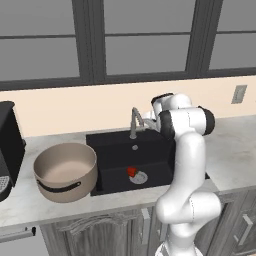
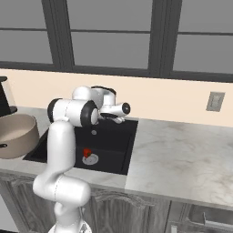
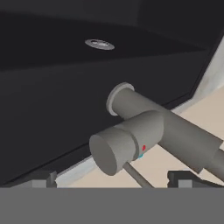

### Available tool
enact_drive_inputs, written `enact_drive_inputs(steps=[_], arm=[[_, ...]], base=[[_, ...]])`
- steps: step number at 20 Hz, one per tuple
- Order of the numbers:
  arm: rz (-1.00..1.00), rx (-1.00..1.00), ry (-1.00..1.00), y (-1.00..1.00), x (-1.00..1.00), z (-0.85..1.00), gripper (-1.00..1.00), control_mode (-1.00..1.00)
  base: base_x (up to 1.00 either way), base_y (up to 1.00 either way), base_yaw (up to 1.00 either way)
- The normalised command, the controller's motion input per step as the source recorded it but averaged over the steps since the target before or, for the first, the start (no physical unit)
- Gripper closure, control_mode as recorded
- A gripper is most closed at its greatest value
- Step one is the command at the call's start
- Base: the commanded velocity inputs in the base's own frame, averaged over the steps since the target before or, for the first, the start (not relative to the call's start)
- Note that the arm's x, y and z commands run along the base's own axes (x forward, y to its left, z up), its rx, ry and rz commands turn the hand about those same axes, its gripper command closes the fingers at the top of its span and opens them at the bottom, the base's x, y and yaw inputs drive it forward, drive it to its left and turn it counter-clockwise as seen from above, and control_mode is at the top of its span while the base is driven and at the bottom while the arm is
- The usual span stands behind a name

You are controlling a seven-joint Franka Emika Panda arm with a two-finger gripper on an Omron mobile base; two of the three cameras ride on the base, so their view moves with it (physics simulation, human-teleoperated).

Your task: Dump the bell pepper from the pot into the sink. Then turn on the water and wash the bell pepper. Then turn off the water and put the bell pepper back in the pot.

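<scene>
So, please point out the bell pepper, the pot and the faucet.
bell pepper (image 1: 131,171): left base view, its red body.
pot (image 1: 75,192): left base view, its outer wall.
faucet (image 3: 144,127): hand view, its grey body.

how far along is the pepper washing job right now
The dump looks done: the bell pepper lies in the sink beside the drain, and the pot stands on the counter with nothing visible inside. In hand: the end effector is at the faucet, its fingertips either side of the thin lever. No water is visible. Left: running the water, washing, shutting it off, and returning the pepper to the pot.
</scene>
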Motion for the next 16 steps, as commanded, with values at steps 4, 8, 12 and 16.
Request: enact_drive_inputs(steps=[4,8,12,16], arm=[[-0.06,0.00,0.04,0.13,0.30,-0.06,-1.00,-1.00],[-0.08,0.00,0.06,0.08,0.42,-0.10,-1.00,-1.00],[-0.09,0.00,0.05,0.02,0.41,-0.08,-1.00,-1.00],[-0.09,0.00,0.07,0.00,0.30,-0.08,-1.00,-1.00]], base=[[0.00,0.00,0.00],[0.00,0.00,0.00],[0.00,0.00,0.00],[0.00,0.00,0.00]])
